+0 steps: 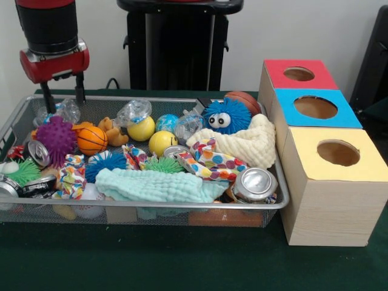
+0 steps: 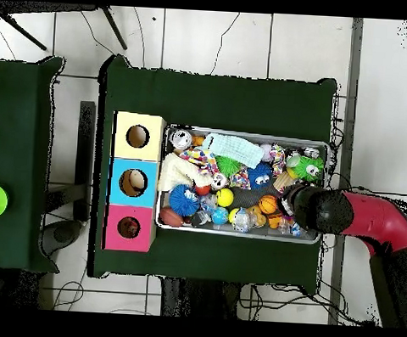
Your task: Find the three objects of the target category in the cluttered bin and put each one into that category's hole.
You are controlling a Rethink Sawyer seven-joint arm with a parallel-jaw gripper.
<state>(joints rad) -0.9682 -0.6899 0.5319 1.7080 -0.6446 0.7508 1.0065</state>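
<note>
Even, bright indoor light in both views, shadows soft. Glare on the can lid, lower right of centre. Front view slightly soft throughout.

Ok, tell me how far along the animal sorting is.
Nothing looks sorted yet: no toy shows in the red-ringed hole, though little of its inside is visible. The claw hangs open and empty over the far corner of the bin. A tan bear toy still lies in the clutter beside the toy basketball. I can't make out the other two animals, so all three seem left.
</note>
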